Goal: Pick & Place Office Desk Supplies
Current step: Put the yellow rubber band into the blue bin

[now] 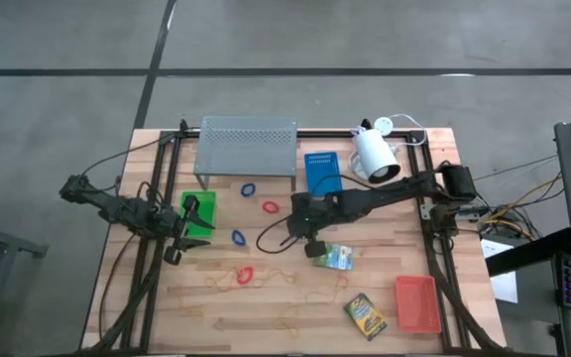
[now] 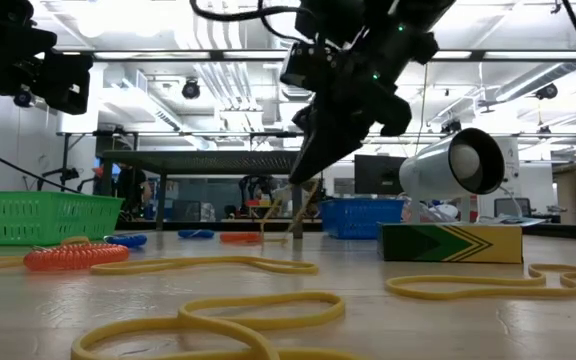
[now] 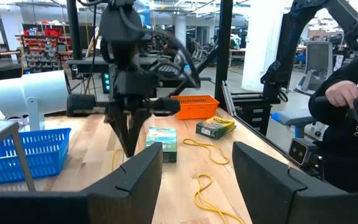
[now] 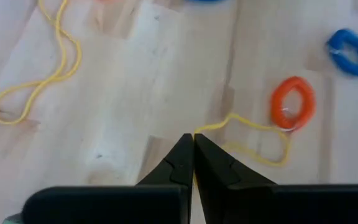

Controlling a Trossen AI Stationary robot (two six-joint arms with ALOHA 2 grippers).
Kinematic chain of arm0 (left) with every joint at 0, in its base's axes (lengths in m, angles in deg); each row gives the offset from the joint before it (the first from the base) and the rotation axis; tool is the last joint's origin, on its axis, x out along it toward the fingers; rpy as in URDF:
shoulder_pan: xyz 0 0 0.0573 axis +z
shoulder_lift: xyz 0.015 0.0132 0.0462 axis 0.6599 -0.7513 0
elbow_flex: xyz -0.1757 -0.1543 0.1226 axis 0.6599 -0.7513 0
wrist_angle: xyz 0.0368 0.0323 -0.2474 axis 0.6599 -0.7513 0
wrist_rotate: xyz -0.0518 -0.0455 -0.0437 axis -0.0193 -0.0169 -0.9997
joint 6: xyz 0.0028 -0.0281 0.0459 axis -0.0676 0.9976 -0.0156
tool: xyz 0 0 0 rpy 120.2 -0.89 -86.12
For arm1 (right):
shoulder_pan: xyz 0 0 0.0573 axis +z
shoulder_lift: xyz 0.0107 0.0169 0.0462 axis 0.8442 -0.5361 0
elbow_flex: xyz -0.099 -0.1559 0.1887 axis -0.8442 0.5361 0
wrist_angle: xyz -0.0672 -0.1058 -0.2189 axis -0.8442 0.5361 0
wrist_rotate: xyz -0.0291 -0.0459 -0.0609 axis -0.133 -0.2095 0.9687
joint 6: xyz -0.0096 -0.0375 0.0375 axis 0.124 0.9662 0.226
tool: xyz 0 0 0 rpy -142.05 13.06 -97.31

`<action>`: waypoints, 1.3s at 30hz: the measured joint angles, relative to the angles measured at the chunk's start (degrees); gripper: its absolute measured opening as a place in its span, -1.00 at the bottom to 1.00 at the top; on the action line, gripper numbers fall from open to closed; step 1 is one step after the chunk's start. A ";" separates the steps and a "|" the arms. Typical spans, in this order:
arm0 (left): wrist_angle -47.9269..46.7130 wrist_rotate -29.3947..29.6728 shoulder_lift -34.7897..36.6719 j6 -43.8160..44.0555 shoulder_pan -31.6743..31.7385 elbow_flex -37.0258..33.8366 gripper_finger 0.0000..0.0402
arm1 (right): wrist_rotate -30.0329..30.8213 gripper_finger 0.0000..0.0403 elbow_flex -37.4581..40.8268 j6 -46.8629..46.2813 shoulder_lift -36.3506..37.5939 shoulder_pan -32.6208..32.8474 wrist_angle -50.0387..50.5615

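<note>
My right gripper (image 1: 306, 236) is over the table's middle, pointing down, shut on a thin tan rubber band (image 4: 253, 134). A red loop (image 4: 293, 104) and a blue loop (image 4: 349, 52) lie near that band. My left gripper (image 3: 194, 168) is open at the table's left, next to the green tray (image 1: 202, 212), and touches nothing. A printed card box (image 1: 335, 257) lies just right of my right gripper, and a second one (image 1: 365, 315) lies near the red-orange tray (image 1: 416, 302). The blue tray (image 1: 322, 171) sits by the shelf. More rubber bands (image 2: 218, 315) lie flat on the wood. My right gripper pinches the tan rubber band at one end of its loop (image 4: 199, 130), between the two fingertips, from above and pointing down. The strand (image 2: 286, 212) hangs slack below the fingers. The rest of the loop (image 4: 272, 155) hangs in the air.
A grey perforated shelf (image 1: 247, 144) stands at the far edge, with a white lamp (image 1: 376, 157) to its right. Black frame rails (image 1: 442, 260) run along both table sides. A second red loop (image 1: 245, 275) and a blue loop (image 1: 238, 238) lie between the arms. A person (image 3: 353, 118) sits beyond the table's near side.
</note>
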 joint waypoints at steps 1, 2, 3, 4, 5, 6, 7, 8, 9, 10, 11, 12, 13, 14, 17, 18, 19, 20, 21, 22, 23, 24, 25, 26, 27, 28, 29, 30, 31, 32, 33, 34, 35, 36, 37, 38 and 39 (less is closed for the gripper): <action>0.02 0.00 -0.02 -0.01 -0.01 0.01 0.00 | 0.64 -0.96 0.56 -0.20 0.45 0.09 -0.34; 0.01 -0.02 -0.10 -0.01 -0.02 0.01 0.00 | 1.33 -0.96 1.08 -0.50 0.80 0.23 -0.91; 0.01 -0.01 -0.14 -0.01 0.00 0.01 0.00 | 1.80 -0.96 1.65 -0.57 1.39 0.39 -1.66; 0.02 0.00 -0.14 -0.01 -0.01 0.00 0.00 | 2.56 -0.96 2.42 -0.64 2.02 0.58 -2.39; 0.02 -0.02 -0.33 -0.01 -0.02 0.00 0.00 | 3.25 -0.96 3.11 -0.64 2.69 0.84 -2.96; 0.00 -0.01 -0.39 -0.02 -0.01 0.02 0.00 | 4.04 -0.96 3.70 -0.72 3.39 1.20 -3.98; 0.02 0.00 -0.38 -0.02 0.00 0.00 0.00 | 4.91 -0.96 4.49 -0.76 4.29 1.48 -5.34; 0.02 -0.01 -0.43 -0.02 -0.02 0.00 0.00 | 5.83 -0.96 5.54 -0.77 5.19 1.79 -6.27; 0.00 0.00 -0.64 -0.02 -0.01 0.00 0.00 | 6.71 -0.96 6.46 -0.90 5.99 2.11 -7.06; 0.01 0.00 -0.66 -0.01 0.00 0.01 0.00 | 7.67 -0.96 7.43 -1.34 6.93 2.41 -8.23; 0.02 0.00 -0.69 -0.01 0.00 0.01 0.00 | 8.72 -0.96 8.47 -1.90 7.91 2.69 -9.12; 0.00 0.00 -0.98 -0.02 -0.02 0.02 0.00 | 9.56 -0.96 9.57 -2.59 9.02 2.91 -9.58; 0.00 -0.02 -1.13 0.00 0.00 0.02 0.00 | 10.34 -0.96 10.61 -3.12 10.22 3.10 -10.39; 0.00 -0.02 -1.10 -0.02 0.00 0.00 0.00 | 10.57 -0.96 11.67 -3.59 11.39 3.12 -11.96; 0.00 -0.02 -1.35 -0.02 0.00 0.00 0.00 | 11.56 -0.96 15.22 -4.36 14.97 3.21 -15.32; 0.01 -0.01 -1.29 -0.02 0.00 0.01 0.00 | 11.86 -0.96 16.20 -4.34 16.14 3.18 -16.54; 0.01 0.00 -1.45 -0.02 0.00 0.01 0.00 | 12.47 -0.96 17.25 -4.24 17.38 3.19 -16.91; 0.00 -0.02 -1.74 -0.02 -0.01 0.01 0.00 | 13.37 -0.96 18.07 -4.22 18.44 3.17 -17.00; 0.00 -0.02 -1.78 -0.02 0.00 0.01 0.00 | 14.39 -0.96 18.63 -4.17 19.47 3.05 -17.69; 0.02 0.00 -1.80 -0.02 0.00 0.00 0.00 | 15.51 -0.96 19.19 -3.96 20.46 2.93 -18.21; 0.02 0.00 -2.12 -0.02 0.00 0.01 0.00 | 16.74 -0.96 19.75 -3.61 21.30 2.76 -17.92; -0.01 -0.02 -2.35 -0.01 0.00 0.02 0.00 | 17.91 -0.96 20.08 -3.18 22.03 2.57 -17.74; 0.01 -0.02 -2.25 -0.02 0.00 0.00 0.00 | 18.92 -0.96 20.16 -2.75 22.45 2.32 -17.96; 0.02 0.03 -2.27 -0.02 0.00 0.01 0.00 | 19.59 -0.96 20.27 -2.32 22.91 2.00 -18.09; 0.00 0.02 -2.66 -0.02 0.00 0.01 0.00 | 20.34 -0.96 20.45 -2.00 23.34 1.67 -17.98; -0.02 -0.02 -2.73 -0.02 -0.02 0.02 0.00 | 20.94 -0.96 20.52 -1.69 23.52 1.23 -18.05; 0.02 0.00 -2.62 -0.02 0.00 0.02 0.00 | 21.50 -0.96 20.61 -1.40 23.52 0.75 -18.87; 0.00 0.01 -2.77 -0.02 0.00 0.02 0.00 | 22.31 -0.96 20.77 -0.92 23.52 0.27 -19.28; 0.00 0.00 -3.11 -0.02 0.00 0.02 0.00 | 23.54 -0.96 21.01 -0.30 23.52 -0.24 -19.13; 0.00 0.00 -3.04 -0.02 0.00 0.02 0.00 | 24.95 -0.96 21.08 0.20 23.52 -0.73 -18.99; 0.02 0.00 -2.95 -0.02 0.00 0.02 0.00 | 26.23 -0.96 21.06 0.60 23.52 -1.31 -19.12; 0.00 0.00 -3.15 -0.02 -0.01 0.02 0.00 | 27.55 -0.96 21.06 0.82 23.54 -1.83 -19.17; 0.00 0.00 -3.37 -0.02 -0.01 0.02 0.00 | 28.52 -0.96 21.06 1.28 23.83 -2.43 -19.16; 0.00 0.00 -3.34 -0.02 0.00 0.02 0.00 | 28.98 -0.96 21.06 1.77 24.06 -2.97 -19.17; 0.02 0.01 -3.39 -0.02 0.00 0.01 0.00 | 29.26 -0.96 20.99 2.58 24.26 -3.54 -19.38; 0.00 0.00 -3.72 -0.02 -0.02 0.02 0.00 | 29.24 -0.96 20.95 3.25 24.73 -4.16 -19.48; -0.02 -0.01 -3.77 -0.02 0.00 0.02 0.00 | 29.24 -0.96 20.95 4.21 25.05 -4.73 -19.56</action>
